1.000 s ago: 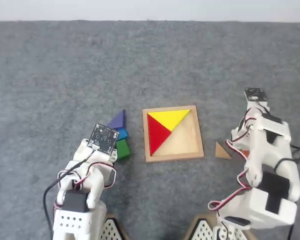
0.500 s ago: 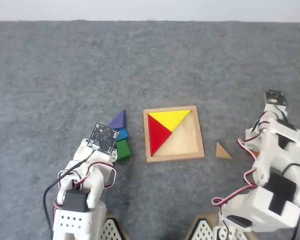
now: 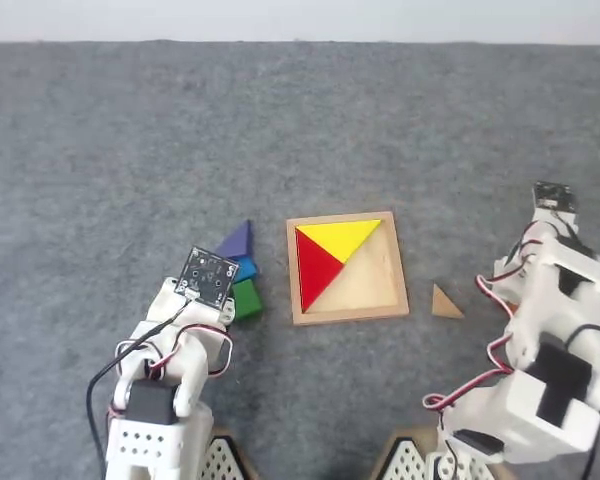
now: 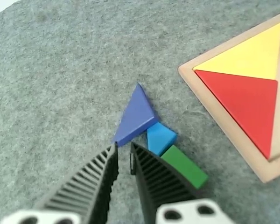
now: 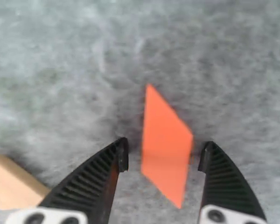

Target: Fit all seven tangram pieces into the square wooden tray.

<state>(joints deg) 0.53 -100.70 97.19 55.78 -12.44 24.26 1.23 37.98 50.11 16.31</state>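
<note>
Our right gripper (image 5: 164,145) holds its jaws wide apart around the orange parallelogram (image 5: 165,144), which lies flat between them; we cannot tell whether either finger touches it. Its long axis runs straight ahead of the gripper, sharp corner pointing away. Beside one jaw a tan triangle (image 5: 9,184) is cut off at the edge. From above, it lies between this arm and the wooden tray (image 3: 370,280). Our left gripper (image 4: 123,145), jaws nearly together and empty, hangs just short of the purple triangle (image 4: 137,114).
</note>
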